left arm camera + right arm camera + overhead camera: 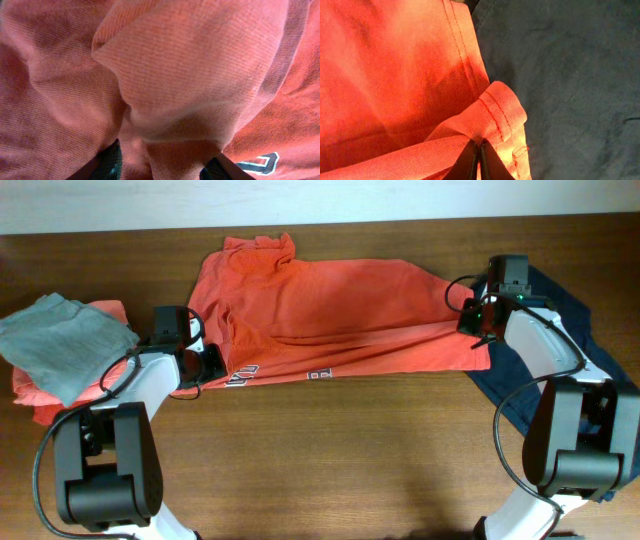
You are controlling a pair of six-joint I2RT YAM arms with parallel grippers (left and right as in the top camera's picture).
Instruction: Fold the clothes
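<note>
The black-and-white left arm (105,455) and right arm (575,435) rise closest to the overhead lens. Under them the brown wooden desk (340,450) carries the large red-orange cotton T-shirt (330,310), spread across its middle with white lettering along the near edge. A dark navy garment (585,310) lies at the right, beneath the shirt's end. At the left, a grey folded top (55,340) sits on a coral-pink folded garment (40,395). The right claw (480,155) pinches the shirt's stitched hem, its fingers pressed together. The left claw (162,167), at the shirt's near-left corner, has its fingers parted with cloth bunched between them.
</note>
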